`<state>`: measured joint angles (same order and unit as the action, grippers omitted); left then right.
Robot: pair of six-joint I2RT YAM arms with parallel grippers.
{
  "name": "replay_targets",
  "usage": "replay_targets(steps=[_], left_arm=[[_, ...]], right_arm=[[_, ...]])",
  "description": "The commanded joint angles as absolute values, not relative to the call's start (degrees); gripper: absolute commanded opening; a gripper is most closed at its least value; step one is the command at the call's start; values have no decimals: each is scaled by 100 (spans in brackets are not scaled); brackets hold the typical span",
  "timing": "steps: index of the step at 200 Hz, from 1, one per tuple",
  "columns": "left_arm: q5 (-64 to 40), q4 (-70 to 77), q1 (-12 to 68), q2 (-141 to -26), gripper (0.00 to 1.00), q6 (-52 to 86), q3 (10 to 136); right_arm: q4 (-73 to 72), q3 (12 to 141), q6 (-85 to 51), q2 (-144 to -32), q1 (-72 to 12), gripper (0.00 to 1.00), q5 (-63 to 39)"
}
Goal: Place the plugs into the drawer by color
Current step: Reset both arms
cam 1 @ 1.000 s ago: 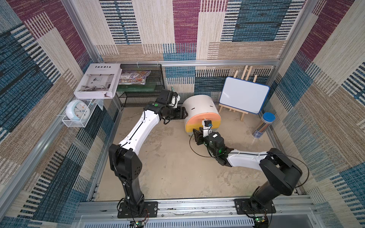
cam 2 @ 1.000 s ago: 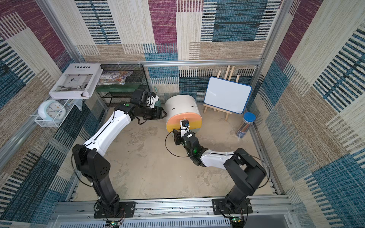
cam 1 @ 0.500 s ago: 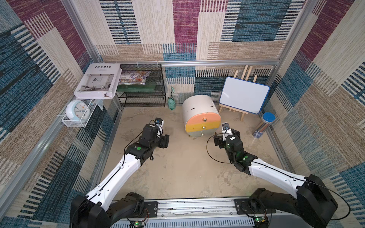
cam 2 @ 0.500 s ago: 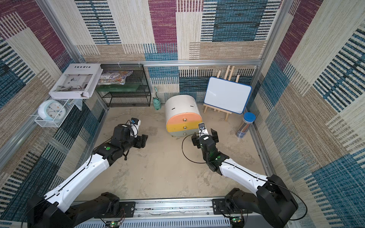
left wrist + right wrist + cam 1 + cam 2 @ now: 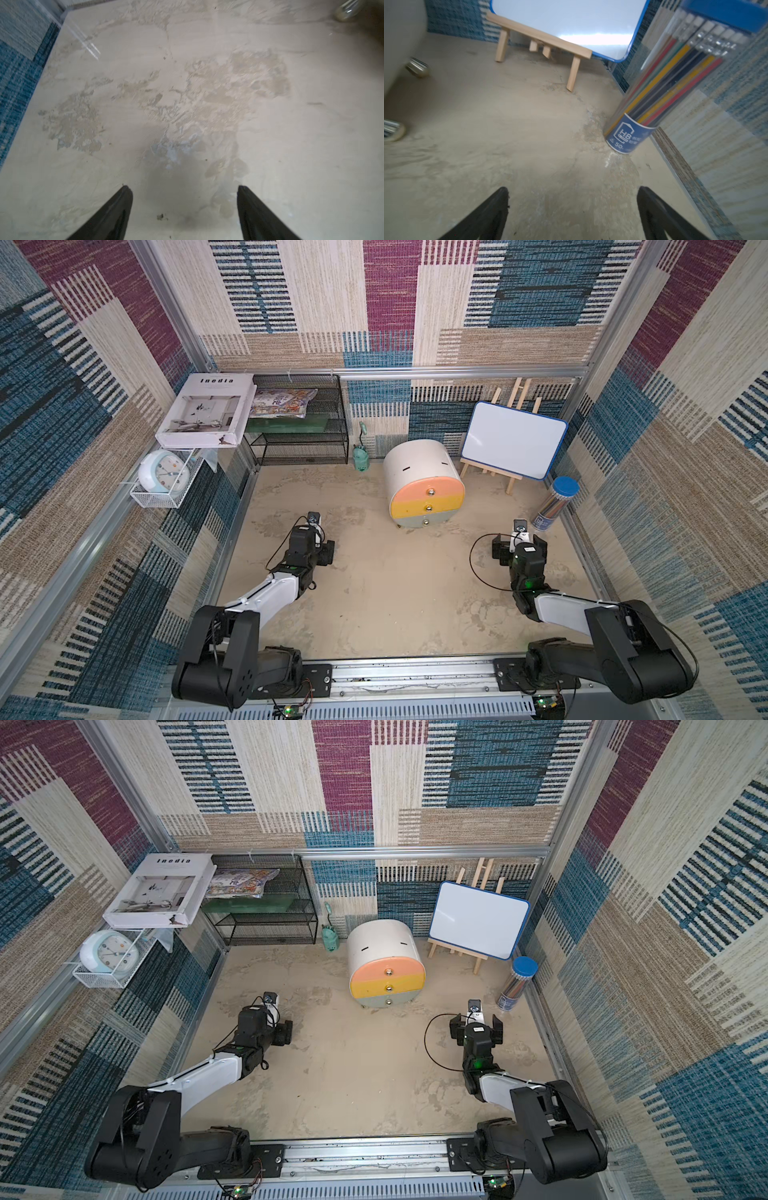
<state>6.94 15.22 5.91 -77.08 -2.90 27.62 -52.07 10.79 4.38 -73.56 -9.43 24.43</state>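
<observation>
From here, the drawer [image 5: 424,485] [image 5: 386,965] sits in the upper middle of both top views, at the back of the tabletop [image 5: 395,593]. It stands between a small green item [image 5: 360,458] and the whiteboard [image 5: 513,445] on its wooden easel. Its peach, yellow and grey fronts are stacked top to bottom, and all three look pushed in flush.

My left arm [image 5: 270,593] reaches up from the lower left of the frame. The left jaws hang over bare tabletop, below and to the left of the drawer and well apart from it. In the left wrist view they stand wide apart with nothing between them.

My right arm [image 5: 552,608] comes in from the lower right. The right jaws are near the tube of pencils [image 5: 555,504] [image 5: 654,93], spread wide and holding nothing. Two metal feet [image 5: 417,68] of the drawer show at the left edge of the right wrist view.
</observation>
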Motion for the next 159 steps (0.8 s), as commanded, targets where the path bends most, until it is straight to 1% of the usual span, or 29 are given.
replay_targets(steps=[1,11,20,32,36,43,49,53,60,70,79,87,99,110,118,129,159], left_arm=[[72,3333,309,-7844,85,-310,2517],[20,3449,191,-7884,86,-346,2458],[-141,4182,73,-8051,86,-326,2240],[-262,4488,-31,-8292,84,-259,2197],[-314,4566,-53,-8399,84,-247,2209],[-397,4701,-85,-8615,83,-250,2221],[-417,4849,-87,-8774,84,-263,2286],[-443,4670,-90,-8805,85,-272,2406],[-514,4171,-132,-8770,90,-253,2597],[-551,4391,-256,-8894,100,-94,2603],[-555,4049,-263,-8871,99,-96,2726],[-547,4196,-264,-8947,99,-88,2712],[-550,4017,-278,-8935,99,-79,2775],[-555,4055,-280,-8942,99,-75,2774],[-560,4076,-281,-8951,99,-70,2763],[-554,4060,-281,-8928,99,-77,2760],[-555,4101,-281,-8905,99,-75,2727]], right_arm=[[-6914,945,370,-7606,-625,100,1502],[-7413,914,221,-8019,-429,100,1409],[-7700,955,49,-8476,-256,100,1283],[-8245,986,-1,-8923,-144,99,1095],[-8089,1038,2,-8889,-124,100,1000],[-7388,1251,-36,-8764,-27,100,790],[-6831,1456,-116,-8662,81,100,603],[-6790,1502,-154,-8699,164,100,428],[-6954,1466,-194,-8744,219,100,384],[-6811,1511,-184,-8715,219,100,369],[-6846,1494,-180,-8724,219,100,378],[-6871,1468,-164,-8689,219,99,373],[-6862,1452,-120,-8660,209,99,357],[-6485,1595,38,-8615,209,100,163],[-6711,1517,22,-8638,206,99,161],[-6602,1554,58,-8622,204,100,107],[-6327,1779,85,-8773,194,100,35]])
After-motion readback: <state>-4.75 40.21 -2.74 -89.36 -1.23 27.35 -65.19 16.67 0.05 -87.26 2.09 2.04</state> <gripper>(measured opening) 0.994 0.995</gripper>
